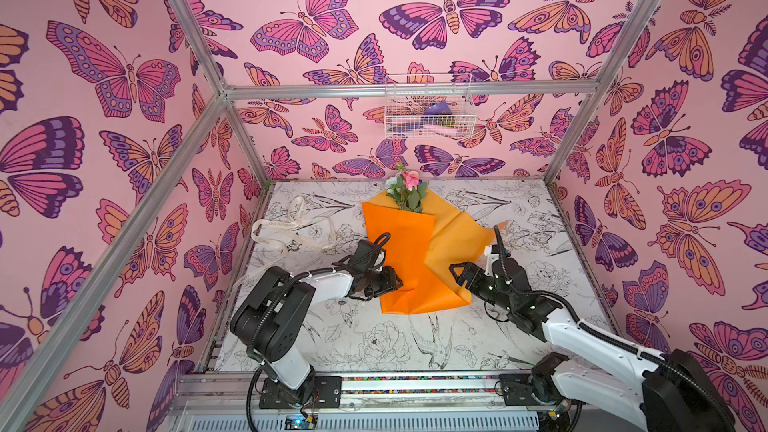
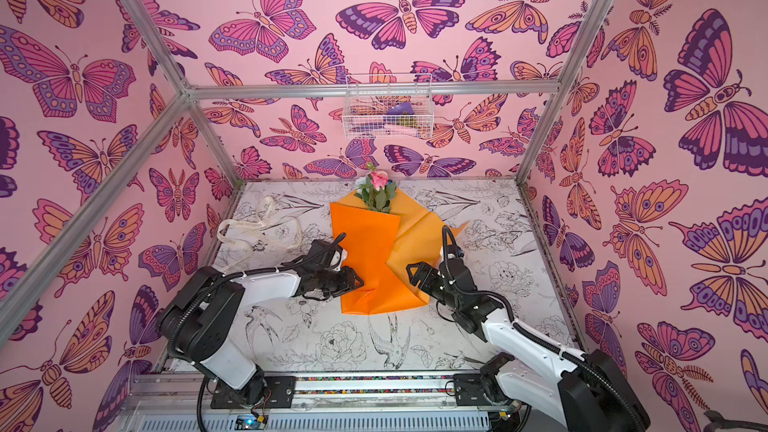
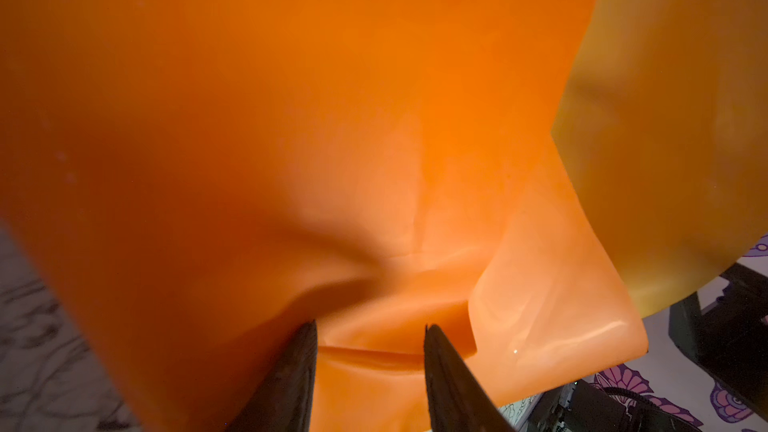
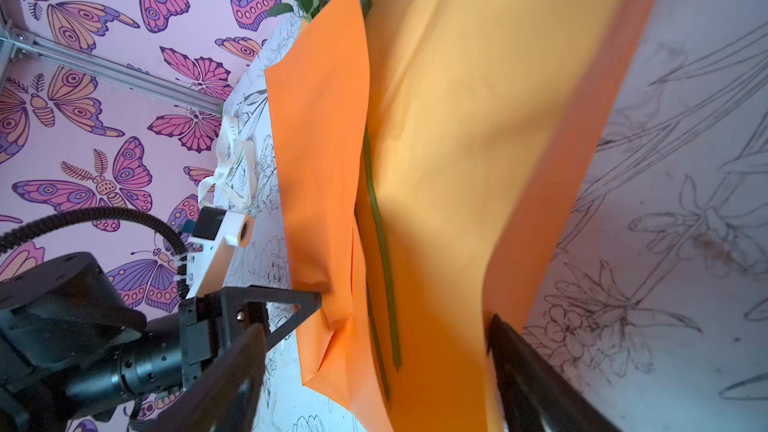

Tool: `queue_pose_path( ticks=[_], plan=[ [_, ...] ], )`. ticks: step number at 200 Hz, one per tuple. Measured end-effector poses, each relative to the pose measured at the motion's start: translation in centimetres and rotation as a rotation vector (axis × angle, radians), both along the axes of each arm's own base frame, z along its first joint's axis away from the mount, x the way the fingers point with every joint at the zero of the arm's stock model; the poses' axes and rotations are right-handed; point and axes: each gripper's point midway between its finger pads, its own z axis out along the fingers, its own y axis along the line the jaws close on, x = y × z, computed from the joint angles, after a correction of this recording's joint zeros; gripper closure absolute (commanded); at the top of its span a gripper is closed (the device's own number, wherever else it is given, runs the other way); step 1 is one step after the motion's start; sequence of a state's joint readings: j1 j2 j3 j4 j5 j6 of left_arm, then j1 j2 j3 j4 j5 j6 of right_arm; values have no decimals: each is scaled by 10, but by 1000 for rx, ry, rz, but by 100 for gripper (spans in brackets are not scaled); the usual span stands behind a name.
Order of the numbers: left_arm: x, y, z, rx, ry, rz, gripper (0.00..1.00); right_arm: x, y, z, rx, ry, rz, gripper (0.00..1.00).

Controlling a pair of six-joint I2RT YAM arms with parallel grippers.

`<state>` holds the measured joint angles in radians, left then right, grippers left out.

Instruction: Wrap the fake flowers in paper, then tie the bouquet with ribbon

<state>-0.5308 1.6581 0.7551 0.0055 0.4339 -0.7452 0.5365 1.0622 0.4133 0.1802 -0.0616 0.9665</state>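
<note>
Orange paper wraps the bouquet [image 1: 399, 243], which lies near the ribbon [image 1: 286, 226]. On the ribbon's side the left gripper [image 3: 370, 328], half closed, presses on the fold, probably to keep it shut. Opposite, the right gripper [image 4: 378, 322] gapes wide around the flap, holding nothing.

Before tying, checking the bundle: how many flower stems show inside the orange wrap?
2. In the right wrist view, a long stem lies in the fold of the wrap; a darker stem lies beside it. More may be hidden.
</note>
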Motion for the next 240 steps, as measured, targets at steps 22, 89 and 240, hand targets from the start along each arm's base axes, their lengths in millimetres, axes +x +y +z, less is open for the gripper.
queue_pose_path(
  ticks=[22,89,240],
  plan=[
    [0,0,0,-1,0,0,55,3,-11,-16,-31,51,-33,17],
    [0,-1,0,-3,0,-4,54,-8,-33,-65,-85,185,-78,36],
    [-32,-103,52,-122,-346,-608,62,-13,-60,-89,-253,290,-122,57]
  ],
)
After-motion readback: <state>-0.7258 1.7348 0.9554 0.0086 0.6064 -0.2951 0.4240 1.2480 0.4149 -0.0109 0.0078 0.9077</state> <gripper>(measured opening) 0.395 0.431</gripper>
